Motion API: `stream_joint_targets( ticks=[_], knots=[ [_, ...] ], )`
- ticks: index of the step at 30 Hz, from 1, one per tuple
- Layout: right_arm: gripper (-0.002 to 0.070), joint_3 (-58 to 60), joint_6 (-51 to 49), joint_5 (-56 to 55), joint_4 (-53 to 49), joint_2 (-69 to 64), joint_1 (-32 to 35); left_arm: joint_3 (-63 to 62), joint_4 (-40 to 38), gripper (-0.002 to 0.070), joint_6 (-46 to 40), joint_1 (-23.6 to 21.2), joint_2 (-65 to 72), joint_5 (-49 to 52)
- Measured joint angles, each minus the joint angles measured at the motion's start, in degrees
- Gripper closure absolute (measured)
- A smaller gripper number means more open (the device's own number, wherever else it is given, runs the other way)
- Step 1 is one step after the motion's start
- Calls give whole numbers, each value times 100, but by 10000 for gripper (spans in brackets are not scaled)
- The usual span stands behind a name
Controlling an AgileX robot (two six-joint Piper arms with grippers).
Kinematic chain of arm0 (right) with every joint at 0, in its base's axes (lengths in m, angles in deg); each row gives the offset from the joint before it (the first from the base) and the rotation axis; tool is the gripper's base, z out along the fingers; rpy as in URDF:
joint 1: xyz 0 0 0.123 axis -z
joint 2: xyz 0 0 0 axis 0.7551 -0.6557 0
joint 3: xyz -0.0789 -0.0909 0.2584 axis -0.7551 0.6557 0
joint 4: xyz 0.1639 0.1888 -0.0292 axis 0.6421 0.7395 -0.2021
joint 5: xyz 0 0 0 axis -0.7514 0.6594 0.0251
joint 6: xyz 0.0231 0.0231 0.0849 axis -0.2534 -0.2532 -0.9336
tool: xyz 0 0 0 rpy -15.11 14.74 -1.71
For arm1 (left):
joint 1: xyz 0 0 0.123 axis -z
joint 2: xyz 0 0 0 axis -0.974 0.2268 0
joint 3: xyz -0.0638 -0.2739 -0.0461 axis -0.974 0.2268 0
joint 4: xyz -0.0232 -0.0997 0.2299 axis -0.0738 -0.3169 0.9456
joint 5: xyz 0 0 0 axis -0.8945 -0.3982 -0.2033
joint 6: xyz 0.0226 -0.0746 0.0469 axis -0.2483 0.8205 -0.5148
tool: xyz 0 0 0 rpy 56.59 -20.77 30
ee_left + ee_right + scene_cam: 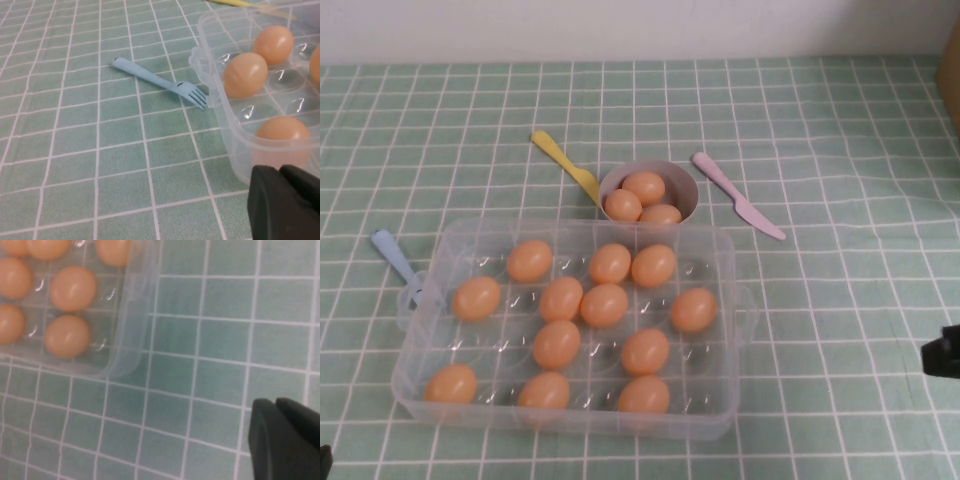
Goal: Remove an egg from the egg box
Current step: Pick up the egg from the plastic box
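While twelve eggs sit in the egg box (725, 300) at counter centre, left gripper (285, 200) at 7 o'clock is parked and right gripper (287, 437) at 4 o'clock is moving, finger state indiscernible; a glancing grip could roll the egg (693, 309).

Eggs in box (720, 415): twelve. Eggs in bowl (686, 190): three. Forks: two, blue (396, 260) and yellow (565, 163). Knife (738, 196): one, pink.
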Motion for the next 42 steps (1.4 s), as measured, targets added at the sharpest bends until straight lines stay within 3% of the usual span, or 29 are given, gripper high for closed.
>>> stream_joint_targets(
  ticks=[11, 18, 27, 42],
  knots=[
    [694, -1447, -1055, -141, -994, -1771, -2345, 0, 0, 678, 0, 0, 0, 0],
    [694, -2490, -1536, -37, -1486, -2831, -3375, 0, 0, 678, 0, 0, 0, 0],
    [694, -3644, -1716, 193, -1529, -3950, -3872, 0, 0, 678, 0, 0, 0, 0],
    [694, -4429, -2170, 662, -2368, -4521, -3873, 0, 0, 678, 0, 0, 0, 0]
  ],
)
